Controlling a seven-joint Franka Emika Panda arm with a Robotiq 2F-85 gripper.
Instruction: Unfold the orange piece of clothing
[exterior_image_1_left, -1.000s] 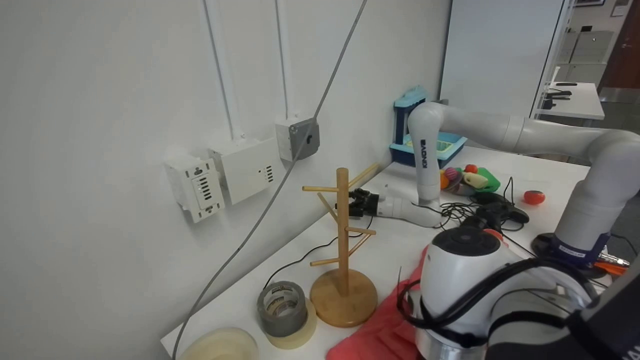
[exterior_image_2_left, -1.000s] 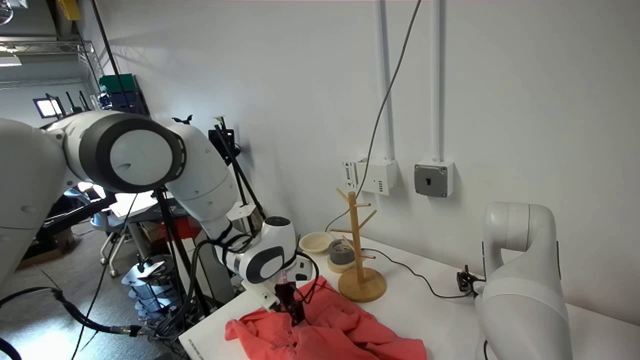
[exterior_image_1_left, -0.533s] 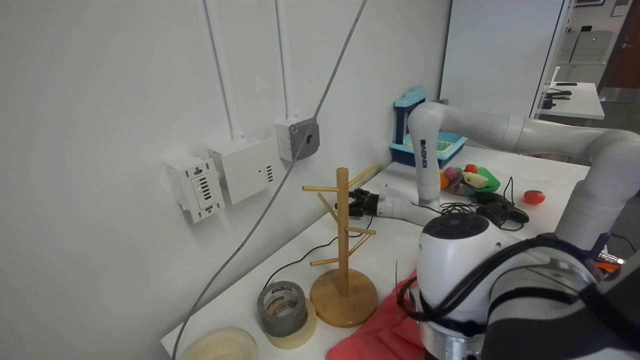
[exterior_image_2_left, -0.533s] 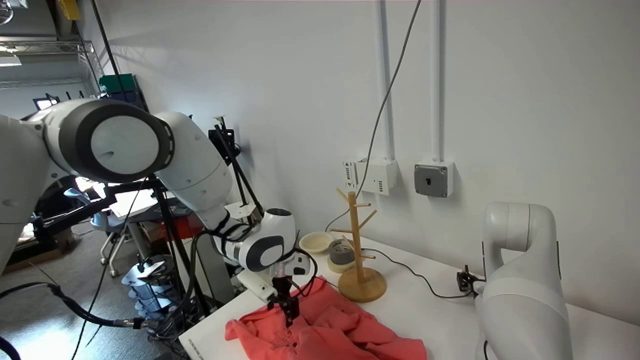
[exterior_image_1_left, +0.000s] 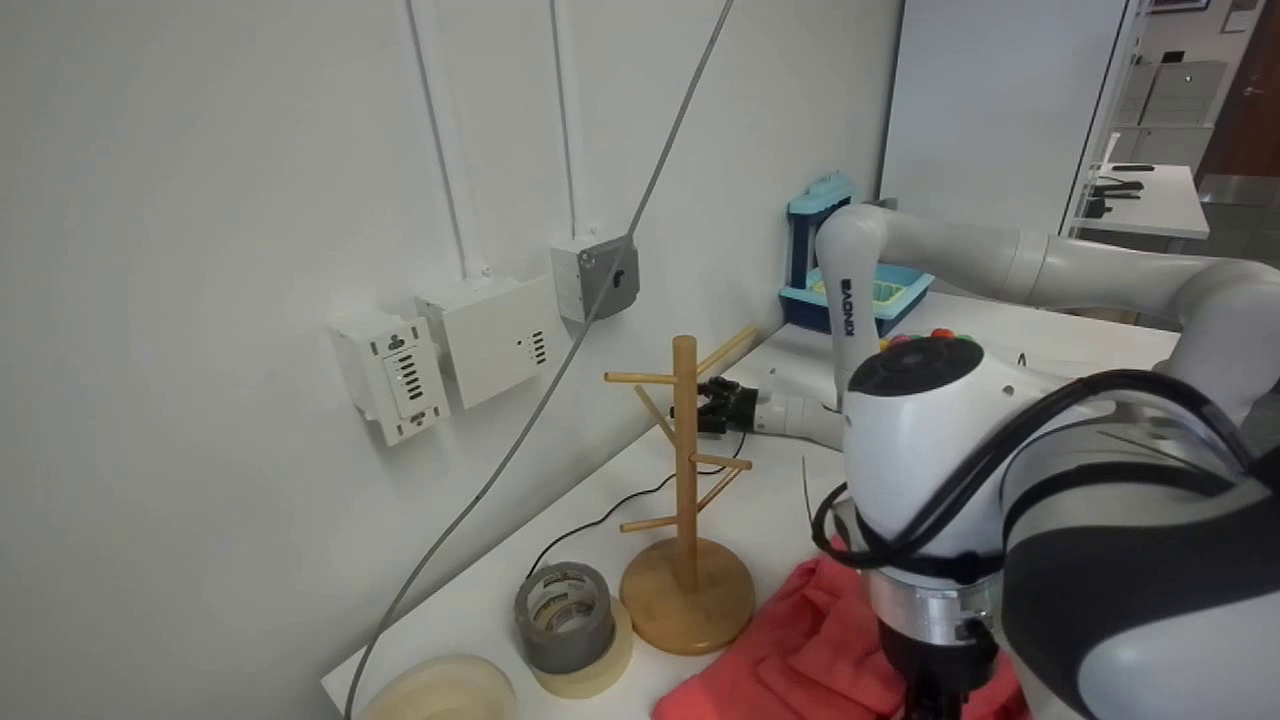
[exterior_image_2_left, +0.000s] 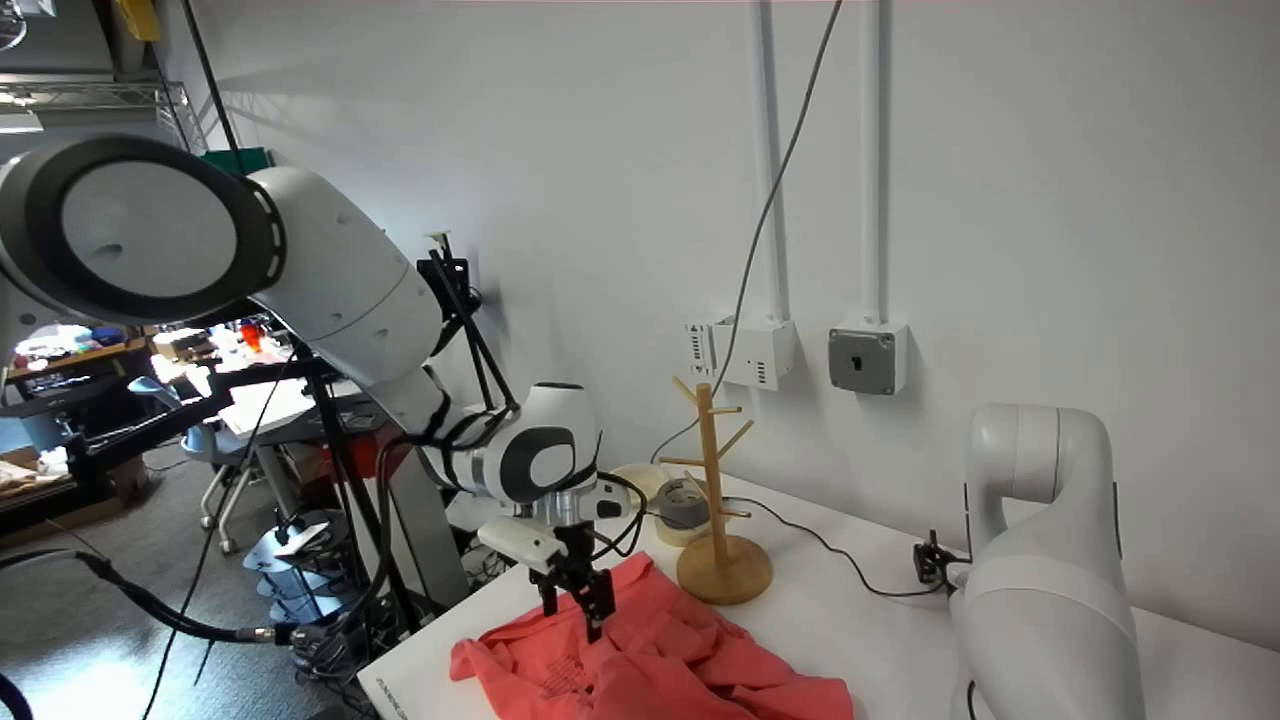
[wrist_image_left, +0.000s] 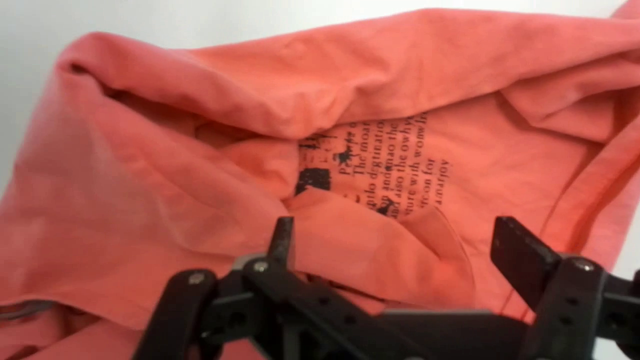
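Observation:
The orange piece of clothing (exterior_image_2_left: 690, 650) lies crumpled on the white table in an exterior view, with its near edge cut off by the frame. In the wrist view the coral fabric (wrist_image_left: 150, 200) is folded over itself, and black printed text shows in a hollow between the folds. My gripper (wrist_image_left: 395, 240) is open above it, its black fingers wide apart with no cloth pinched between them. From outside, the gripper (exterior_image_2_left: 572, 615) points down just over the garment. Elsewhere my arm covers part of the clothing (exterior_image_1_left: 800, 650).
A wooden peg stand (exterior_image_1_left: 686, 600) rises right beside the garment. Near it are stacked tape rolls (exterior_image_1_left: 565, 620) and a pale bowl (exterior_image_1_left: 440, 690). A second grey-white arm (exterior_image_2_left: 1050, 580) rests farther along the table, by the wall.
My gripper has risen off the garment, shifting slightly, and more of the cloth shows beneath the arm. The jaws stay open. The clothing itself shows hardly any movement.

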